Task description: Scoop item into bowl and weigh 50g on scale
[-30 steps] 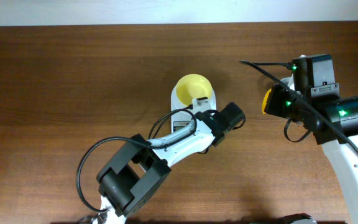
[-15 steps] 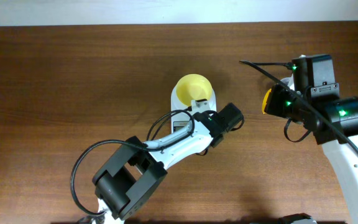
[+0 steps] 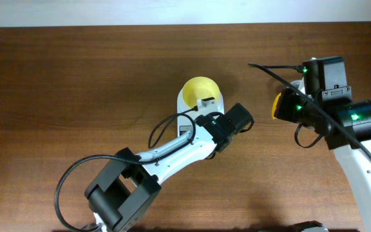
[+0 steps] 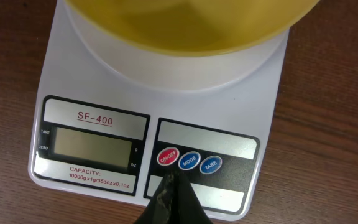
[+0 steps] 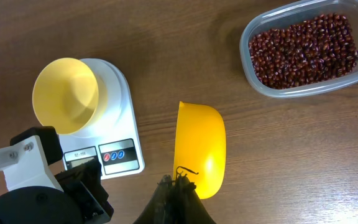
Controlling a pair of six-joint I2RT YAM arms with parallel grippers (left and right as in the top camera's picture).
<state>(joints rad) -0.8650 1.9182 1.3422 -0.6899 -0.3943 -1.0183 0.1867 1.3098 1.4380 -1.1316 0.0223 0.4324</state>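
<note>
My left gripper is pinched shut, its tip at the buttons of the scale; I can't tell if it touches. The bowl sits on the scale, cropped at the top. My right gripper clamps the scoop, handle hidden. The beans lie in the container, clipped at the frame corner.

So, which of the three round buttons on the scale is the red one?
The ON/OFF button, leftmost of the three on the front panel of the scale. MODE and TARE, to its right, are both blue.
</note>
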